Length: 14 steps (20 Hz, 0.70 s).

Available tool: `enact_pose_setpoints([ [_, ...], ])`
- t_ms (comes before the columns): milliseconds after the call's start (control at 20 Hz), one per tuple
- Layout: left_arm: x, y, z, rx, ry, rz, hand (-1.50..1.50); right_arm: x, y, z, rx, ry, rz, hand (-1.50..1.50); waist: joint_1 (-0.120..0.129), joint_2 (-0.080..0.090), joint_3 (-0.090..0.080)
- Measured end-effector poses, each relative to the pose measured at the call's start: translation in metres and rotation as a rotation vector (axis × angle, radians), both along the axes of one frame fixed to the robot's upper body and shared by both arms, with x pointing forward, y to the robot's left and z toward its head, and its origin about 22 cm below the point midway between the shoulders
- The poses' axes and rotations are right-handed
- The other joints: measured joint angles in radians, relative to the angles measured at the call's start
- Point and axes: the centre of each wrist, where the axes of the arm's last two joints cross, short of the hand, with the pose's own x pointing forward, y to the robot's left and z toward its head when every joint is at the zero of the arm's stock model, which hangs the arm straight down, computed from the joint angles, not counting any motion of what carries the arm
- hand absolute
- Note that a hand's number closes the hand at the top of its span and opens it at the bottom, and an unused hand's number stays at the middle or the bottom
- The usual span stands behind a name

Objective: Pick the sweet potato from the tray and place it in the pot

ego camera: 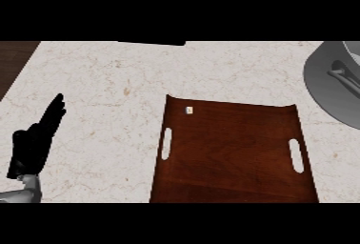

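Note:
A dark wooden tray (232, 152) with two slot handles lies on the counter at the middle right; its top is bare except for a tiny pale mark near its far left corner. No sweet potato shows anywhere. The grey pot (334, 86) with a metal handle sits at the right edge, partly cut off. My left hand (35, 140) rests at the lower left, fingers straight and pointing up, well left of the tray. My right hand is out of the picture.
The pale marble counter (105, 95) spreads left of and behind the tray. A dark wooden strip (13, 59) borders the far left corner. A black object (151, 43) sits at the counter's far edge.

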Motion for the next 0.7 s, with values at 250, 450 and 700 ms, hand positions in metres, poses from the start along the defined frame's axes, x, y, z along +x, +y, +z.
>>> enact_pose_setpoints([
  [250,0.003,-0.006,-0.001,0.000,-0.014,-0.009,0.00,-0.004,-0.008,-0.010,0.123,-0.014,0.000,-1.50,0.009,0.006,0.002],
  [450,0.002,-0.008,-0.006,-0.004,-0.013,-0.010,0.00,-0.007,-0.011,-0.015,0.195,-0.043,0.034,-1.50,0.014,0.008,0.003],
  [700,0.005,-0.008,-0.003,-0.001,-0.012,-0.015,0.00,-0.008,-0.013,-0.015,0.235,-0.144,0.074,-1.50,0.015,0.008,0.004],
])
